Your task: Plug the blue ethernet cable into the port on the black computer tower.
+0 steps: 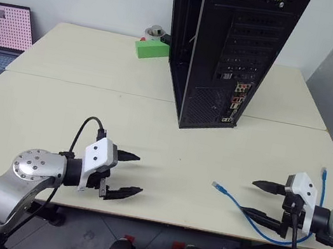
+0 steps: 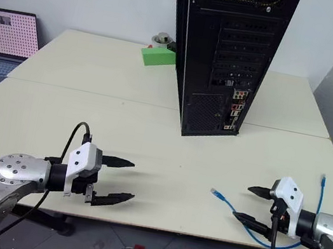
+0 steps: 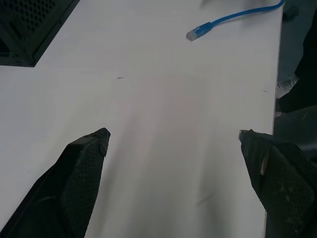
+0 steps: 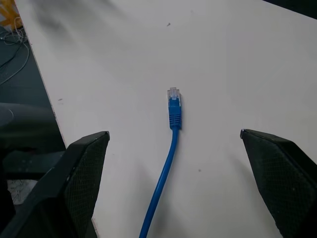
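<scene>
We read no writing anywhere. Our left hand (image 1: 127, 173) and right hand (image 1: 259, 199) hang released; the blue cable (image 4: 171, 130) lies loose on the table (image 1: 92, 105).

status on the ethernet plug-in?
Both grippers, left and right, open, empty. Blue ethernet cable on table by right gripper, unplugged. Path to black computer tower unobstructed.

The black computer tower (image 1: 231, 52) looks like matt painted metal, its back perforated. The table (image 1: 92, 105) has a smooth, pale matt top, possibly laminate. The blue ethernet cable (image 4: 166, 168) has a smooth plastic jacket and a clear plastic plug. Gripper fingers (image 3: 79, 173) show finely textured matt black.
</scene>
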